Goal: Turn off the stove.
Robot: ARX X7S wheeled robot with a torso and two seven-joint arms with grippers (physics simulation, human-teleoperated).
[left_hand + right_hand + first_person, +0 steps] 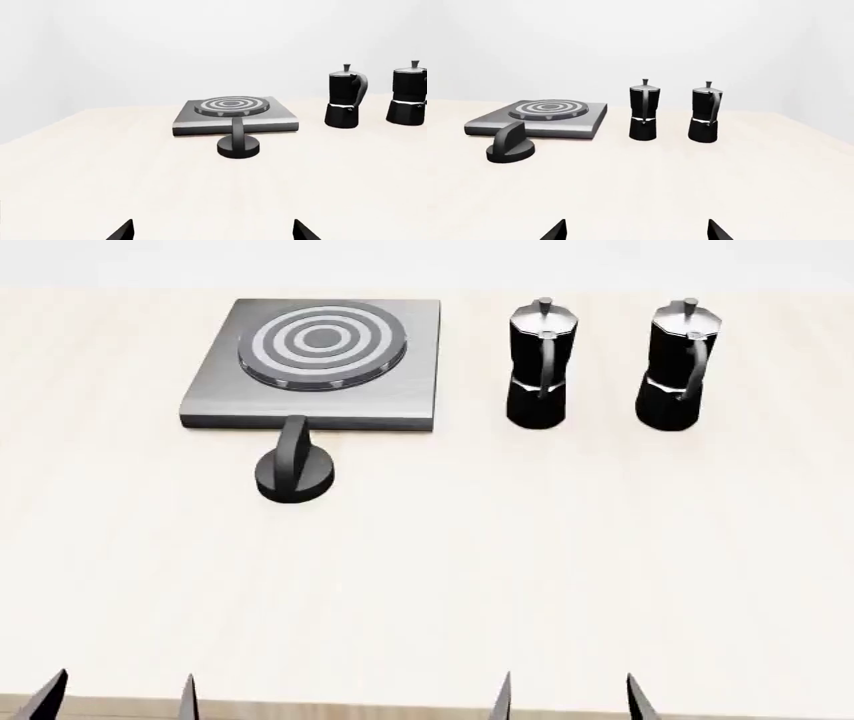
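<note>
The stove (pixel 400 360) is a flat grey metal slab with concentric burner rings, lying at the table's far left; it also shows in the left wrist view as the stove (pixel 280 117) and in the right wrist view as the stove (pixel 587 120). Its round black knob (pixel 295 475) with a raised bar sits just in front of the slab, knob (pixel 238 145), knob (pixel 510 146). My left gripper (pixel 120 698) and right gripper (pixel 567 698) hang at the table's near edge, both open and empty, far short of the knob. Only the fingertips show: left gripper (pixel 212 231), right gripper (pixel 635 231).
Two black-and-silver moka pots stand right of the stove: moka pot (pixel 541 365) and moka pot (pixel 681 365), also seen as moka pot (pixel 644 115) and moka pot (pixel 706 114). The pale wooden table (pixel 534 570) stretches between the grippers and the stove.
</note>
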